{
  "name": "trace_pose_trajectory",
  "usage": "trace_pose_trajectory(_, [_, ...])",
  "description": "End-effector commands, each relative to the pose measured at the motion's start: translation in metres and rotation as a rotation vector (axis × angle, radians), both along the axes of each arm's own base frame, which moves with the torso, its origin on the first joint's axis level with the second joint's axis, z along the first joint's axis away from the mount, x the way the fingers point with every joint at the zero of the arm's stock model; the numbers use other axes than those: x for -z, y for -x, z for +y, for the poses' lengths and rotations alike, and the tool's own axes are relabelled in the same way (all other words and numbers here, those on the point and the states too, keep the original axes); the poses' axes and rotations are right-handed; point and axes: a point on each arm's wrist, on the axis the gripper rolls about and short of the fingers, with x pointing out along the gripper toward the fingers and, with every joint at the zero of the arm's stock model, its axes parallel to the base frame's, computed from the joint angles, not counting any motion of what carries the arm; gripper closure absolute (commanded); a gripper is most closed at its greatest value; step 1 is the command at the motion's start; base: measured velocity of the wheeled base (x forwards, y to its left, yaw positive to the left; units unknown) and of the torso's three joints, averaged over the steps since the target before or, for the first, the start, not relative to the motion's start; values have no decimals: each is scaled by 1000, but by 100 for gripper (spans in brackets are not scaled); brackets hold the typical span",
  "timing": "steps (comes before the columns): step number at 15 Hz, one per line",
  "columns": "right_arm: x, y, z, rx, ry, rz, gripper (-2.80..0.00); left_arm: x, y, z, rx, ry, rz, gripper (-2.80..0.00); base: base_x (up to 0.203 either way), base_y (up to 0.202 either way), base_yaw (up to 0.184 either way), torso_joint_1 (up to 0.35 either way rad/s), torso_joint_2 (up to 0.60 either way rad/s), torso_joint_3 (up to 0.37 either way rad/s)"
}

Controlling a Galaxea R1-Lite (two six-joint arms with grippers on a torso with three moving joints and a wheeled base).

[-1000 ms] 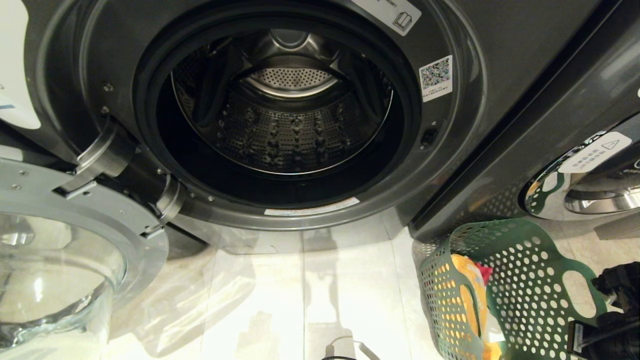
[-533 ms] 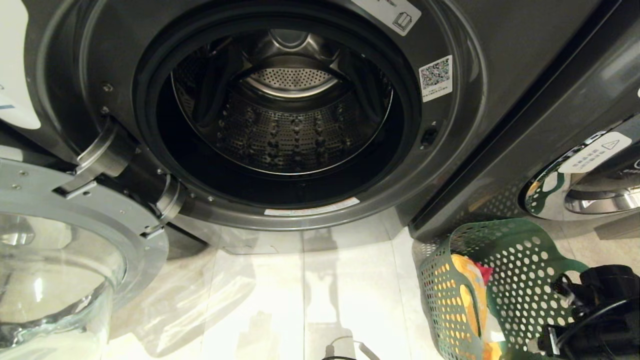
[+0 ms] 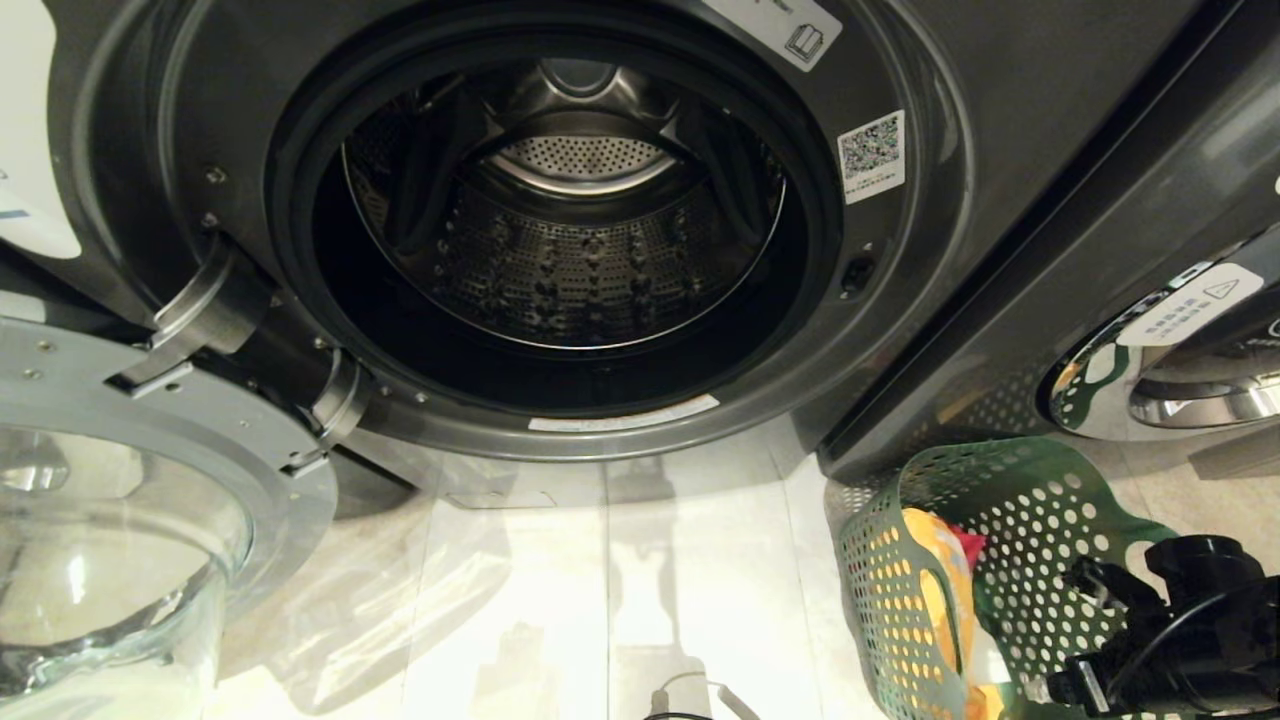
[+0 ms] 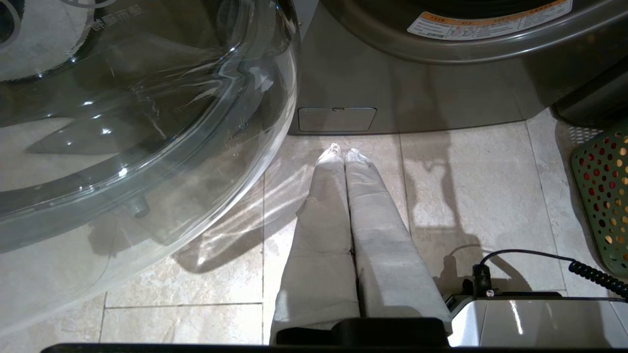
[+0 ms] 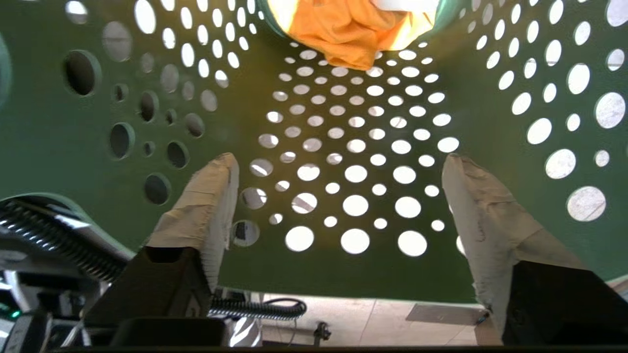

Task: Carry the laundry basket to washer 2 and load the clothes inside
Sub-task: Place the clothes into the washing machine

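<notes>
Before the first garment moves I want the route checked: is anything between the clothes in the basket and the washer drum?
Nothing visible. The washer's door is swung fully open leftward, and bare floor lies between its drum and the laundry basket holding the clothes.

A floor of pale beige stone tiles (image 3: 640,590) with thin grout lines carries everything here. A dark grey front-load washer (image 3: 1000,90) stands on it at the back, a second like machine (image 3: 1130,260) just beside it on the right. The dark green perforated laundry basket (image 3: 1010,560) sits on the tiles in front of that second machine, holding clothes (image 3: 935,560), yellow-orange with a bit of red-pink showing.
</notes>
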Motion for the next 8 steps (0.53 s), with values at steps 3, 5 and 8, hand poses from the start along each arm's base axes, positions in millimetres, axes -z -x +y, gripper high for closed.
trace_pose_trajectory(3, [15, -8, -5, 1, 3, -3, -280, 0, 0, 0, 0, 0, 0, 0, 0, 0, 0, 0, 0, 0])
trace_pose_trajectory(5, [25, -24, -10, -4, 10, -25, -280, 0, 0, 0, 0, 0, 0, 0, 0, 0, 0, 0, 0, 0])
trace_pose_trajectory(8, [50, -59, -26, -11, 41, -92, -280, 0, 0, 0, 0, 0, 0, 0, 0, 0, 0, 0, 0, 0])
